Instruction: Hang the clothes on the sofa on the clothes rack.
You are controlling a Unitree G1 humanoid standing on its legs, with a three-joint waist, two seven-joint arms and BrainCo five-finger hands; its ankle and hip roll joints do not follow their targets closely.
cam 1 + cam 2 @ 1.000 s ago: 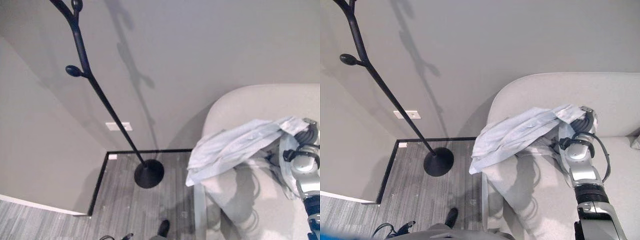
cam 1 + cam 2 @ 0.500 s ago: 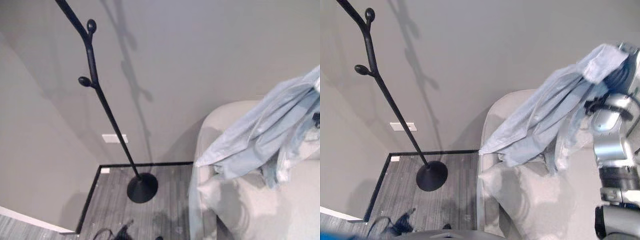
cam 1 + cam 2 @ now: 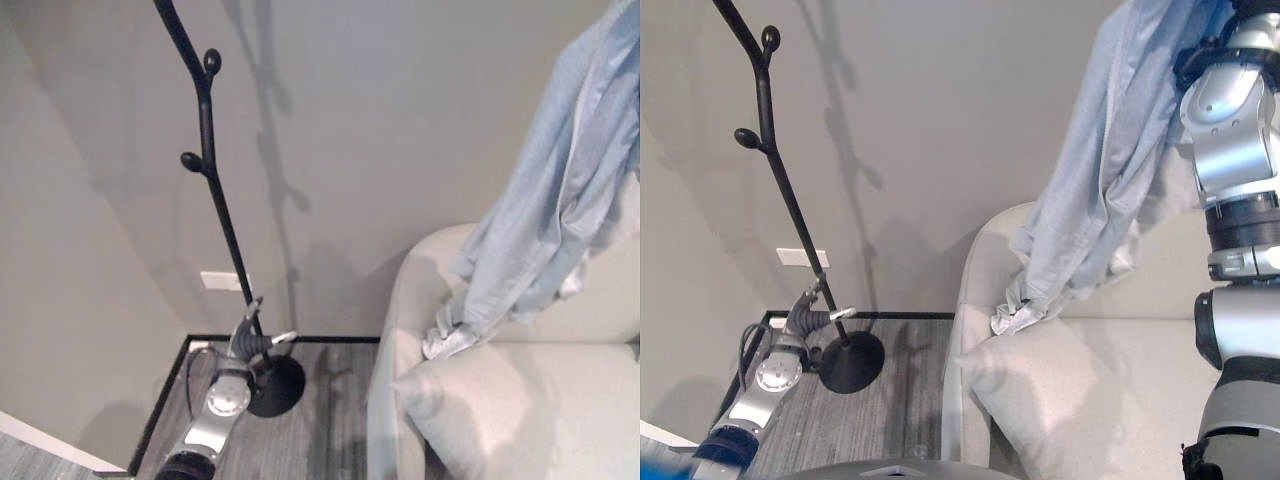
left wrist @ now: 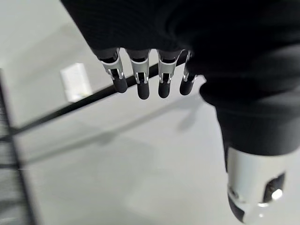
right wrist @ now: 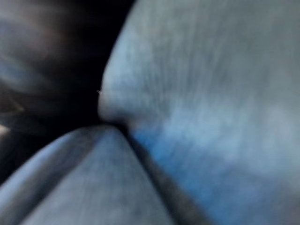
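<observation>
Silver-grey arms; left hand [image 4: 187, 56] with dark ribbed cover, seemingly dark-tipped fingers.

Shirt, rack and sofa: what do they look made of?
The light blue shirt looks like thin woven cloth: it hangs in soft folds and creases. The clothes rack seems to be black-coated metal, a slim rigid pole with rounded knobs. The sofa looks upholstered in matte pale grey fabric, though the weave is not discernible.

Pale blue shirt [image 3: 1110, 170]; black rack [image 3: 212, 170]; light grey sofa [image 3: 1110, 390].
</observation>
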